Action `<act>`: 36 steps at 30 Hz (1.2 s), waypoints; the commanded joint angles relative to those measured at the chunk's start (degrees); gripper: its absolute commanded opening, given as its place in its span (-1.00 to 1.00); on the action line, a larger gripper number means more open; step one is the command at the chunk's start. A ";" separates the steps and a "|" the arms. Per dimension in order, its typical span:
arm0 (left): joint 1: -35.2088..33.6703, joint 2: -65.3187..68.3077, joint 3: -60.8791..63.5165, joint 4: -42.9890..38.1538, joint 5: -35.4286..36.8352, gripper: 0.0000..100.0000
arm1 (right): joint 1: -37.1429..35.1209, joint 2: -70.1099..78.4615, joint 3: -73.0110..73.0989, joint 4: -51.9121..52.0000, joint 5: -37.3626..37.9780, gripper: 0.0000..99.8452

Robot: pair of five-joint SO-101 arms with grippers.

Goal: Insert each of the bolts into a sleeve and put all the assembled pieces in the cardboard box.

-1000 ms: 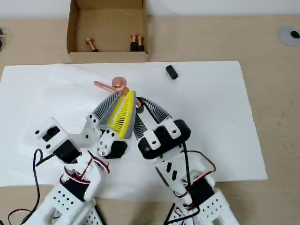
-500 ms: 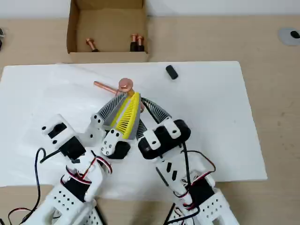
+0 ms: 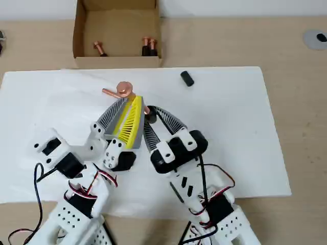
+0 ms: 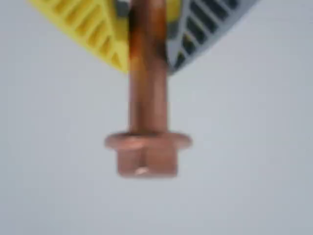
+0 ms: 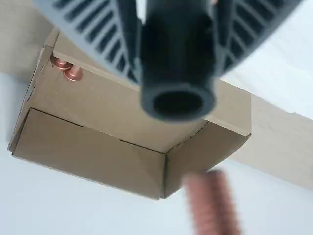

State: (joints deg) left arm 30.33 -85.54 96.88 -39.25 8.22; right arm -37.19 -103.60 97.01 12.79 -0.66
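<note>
My left gripper (image 3: 129, 100), with one yellow and one grey finger, is shut on a copper bolt (image 3: 124, 89), seen close up in the left wrist view as the bolt (image 4: 146, 98) hanging head-down from the left gripper (image 4: 146, 61). My right gripper (image 3: 149, 113) is shut on a black sleeve (image 5: 178, 63), whose open end faces the camera between the right gripper's (image 5: 178, 78) grey fingers. The two grippers' tips nearly touch. The bolt's threaded end (image 5: 212, 203) sits just off the sleeve's mouth, not inside it. A second bolt (image 3: 109, 93) lies on the white sheet. A loose black sleeve (image 3: 187, 78) lies farther right.
The cardboard box (image 3: 79, 35) stands beyond the white sheet (image 3: 230, 132), open on top, with three assembled pieces (image 3: 149, 47) inside. The box (image 5: 98, 142) looms behind the held sleeve in the right wrist view. A grey disc (image 3: 314, 39) lies at the table's far right.
The left gripper swung right with its bolt, then back left and slightly farther away. The right arm with its sleeve has stayed nearly still.
</note>
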 commanded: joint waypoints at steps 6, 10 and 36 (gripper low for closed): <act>-0.35 -0.22 0.53 4.22 -0.53 -0.98 | 0.31 -7.16 -0.40 -1.67 0.53 -0.98; -0.18 0.04 0.53 4.40 -0.53 -0.98 | 0.31 -7.08 -0.40 -1.67 0.53 -0.98; -4.92 -0.40 0.53 1.58 -0.62 -0.98 | 0.31 -7.08 -0.40 -1.67 0.53 -0.98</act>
State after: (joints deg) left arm 29.27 -85.63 96.88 -32.92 8.04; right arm -37.19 -103.60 97.01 12.79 -0.48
